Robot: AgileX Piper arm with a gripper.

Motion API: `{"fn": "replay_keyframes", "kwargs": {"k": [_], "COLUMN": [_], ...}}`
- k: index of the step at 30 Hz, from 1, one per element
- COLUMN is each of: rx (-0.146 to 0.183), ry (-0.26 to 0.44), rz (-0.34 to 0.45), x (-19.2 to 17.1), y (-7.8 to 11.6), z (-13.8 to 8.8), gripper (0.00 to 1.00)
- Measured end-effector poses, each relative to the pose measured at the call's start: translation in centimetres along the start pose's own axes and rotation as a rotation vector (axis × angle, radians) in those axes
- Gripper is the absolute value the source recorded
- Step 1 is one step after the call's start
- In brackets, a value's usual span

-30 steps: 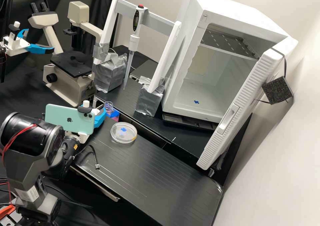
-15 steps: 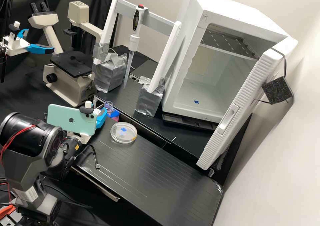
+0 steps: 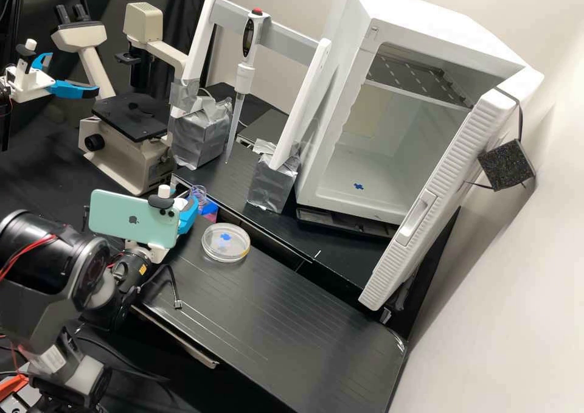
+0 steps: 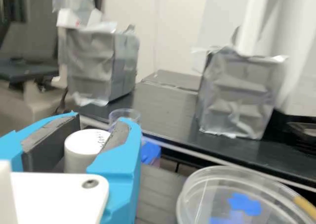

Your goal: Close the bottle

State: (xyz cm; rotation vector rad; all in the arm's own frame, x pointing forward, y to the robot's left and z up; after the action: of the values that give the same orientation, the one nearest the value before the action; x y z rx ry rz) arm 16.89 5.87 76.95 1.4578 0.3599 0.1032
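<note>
1. Gripper (image 3: 188, 210), white body, two blue fingers with grey pads: closed in a pinch around a white cap.
2. White cap (image 4: 87, 147), round, top face upward: between the gripper's pads, small writing on its top.
3. Phone (image 3: 133, 219), pale green back: mounted on the arm, just behind the gripper's fingers.
4. Bottle (image 4: 124, 116), clear, upright, mouth open: just beyond the fingertips, apart from the cap.
5. Block (image 4: 150, 152), blue and pink: beside the bottle, beyond the fingers; whether the bottle sits in it cannot be told.
6. Round dish (image 3: 225, 242), clear, blue marks showing, yellowish strip at the edge: on the black bench (image 3: 292, 315), near the gripper, to its right.
7. Pipette (image 3: 244, 75), upright in a white and grey stand (image 3: 292, 39), feet wrapped in silver tape: farther beyond the gripper.
8. Microscope (image 3: 131, 151), beige, black stage: beyond the gripper, to its left.
9. Incubator (image 3: 340, 115), white, door wide open: well apart, beyond and to the gripper's right.
</note>
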Motion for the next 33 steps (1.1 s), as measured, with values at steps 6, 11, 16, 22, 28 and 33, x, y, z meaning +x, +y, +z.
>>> {"fn": "replay_keyframes", "kwargs": {"k": [6, 11, 16, 22, 28, 33], "rx": [0.013, 0.023, 0.018, 0.015, -0.002, -0.003], "ry": [0.039, 0.067, 0.065, 0.038, 0.015, 0.002], "rz": [0.08, 0.109, 0.097, 0.068, 0.045, 0.052], "x": [0.5, 2.3, 4.1, 5.8, 6.5, 6.5], "y": [1.5, 2.2, 1.8, 0.9, 0.4, 0.5], "z": [-0.8, -1.5, -1.7, -1.3, -0.8, -0.5], "gripper": [0.0, 0.0, 0.0, 0.0, 0.0, 0.0]}}
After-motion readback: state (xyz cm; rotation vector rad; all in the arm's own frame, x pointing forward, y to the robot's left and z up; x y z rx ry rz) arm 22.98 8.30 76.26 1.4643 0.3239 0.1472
